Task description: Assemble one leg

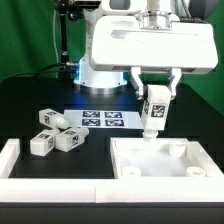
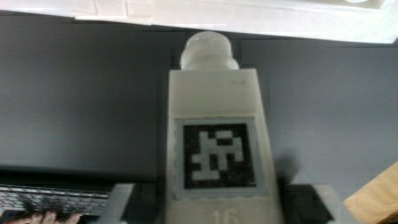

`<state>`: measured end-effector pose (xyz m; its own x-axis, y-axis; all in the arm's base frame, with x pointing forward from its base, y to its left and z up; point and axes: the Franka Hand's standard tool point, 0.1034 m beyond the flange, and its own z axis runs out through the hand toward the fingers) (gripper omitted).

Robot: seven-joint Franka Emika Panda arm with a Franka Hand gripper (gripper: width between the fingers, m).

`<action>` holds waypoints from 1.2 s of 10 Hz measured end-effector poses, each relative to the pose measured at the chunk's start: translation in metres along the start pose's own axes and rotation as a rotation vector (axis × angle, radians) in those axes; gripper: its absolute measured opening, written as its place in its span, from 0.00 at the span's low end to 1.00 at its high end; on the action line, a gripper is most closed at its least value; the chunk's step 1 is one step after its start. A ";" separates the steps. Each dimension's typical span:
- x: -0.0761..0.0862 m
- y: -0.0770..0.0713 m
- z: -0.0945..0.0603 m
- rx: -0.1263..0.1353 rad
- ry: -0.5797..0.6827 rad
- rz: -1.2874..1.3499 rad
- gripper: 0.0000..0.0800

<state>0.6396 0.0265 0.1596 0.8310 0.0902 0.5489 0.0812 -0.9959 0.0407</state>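
Currently: leg in the gripper, peg end down over the panel

We find the gripper point(image 1: 156, 92) closed on one leg point(image 1: 153, 112). Its jaws stand apart only by the leg's own width and hold the leg by its upper end. In the wrist view the two fingers point(image 2: 125, 205) press against opposite flanks of the leg point(image 2: 214, 120), and a tag face is turned toward the camera.

The leg hangs close to upright with a slight tilt. Its long axis runs down and away from the gripper, with the rounded peg end point(image 2: 210, 48) lowest. That end points at the white panel point(image 1: 170, 160) lying on the table point(image 1: 30, 100). In the exterior view the tip stands at the panel's far rim, toward its corner on the exterior view's left. The tip is still clear of the panel. We cannot tell whether it is centred over a corner socket.

Three loose legs point(image 1: 55, 132) lie on the exterior view's left, well apart from the gripper. The marker board point(image 1: 103, 118) lies just beyond them.

In our judgement the step in hand is seating the peg. The coming move depends on the leg's axis lining up with a socket directly below. If the tilt is not corrected, the peg could catch on the rim.
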 end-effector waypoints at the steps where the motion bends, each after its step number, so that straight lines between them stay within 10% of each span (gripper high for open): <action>1: -0.005 0.000 0.002 -0.001 0.003 0.013 0.36; 5: -0.002 -0.034 0.040 0.036 0.027 0.050 0.36; 9: -0.001 -0.042 0.040 0.044 0.012 0.053 0.36; 12: -0.018 -0.097 0.038 0.067 0.022 0.050 0.36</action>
<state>0.6378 0.1216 0.1144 0.8227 0.0392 0.5671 0.0770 -0.9961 -0.0429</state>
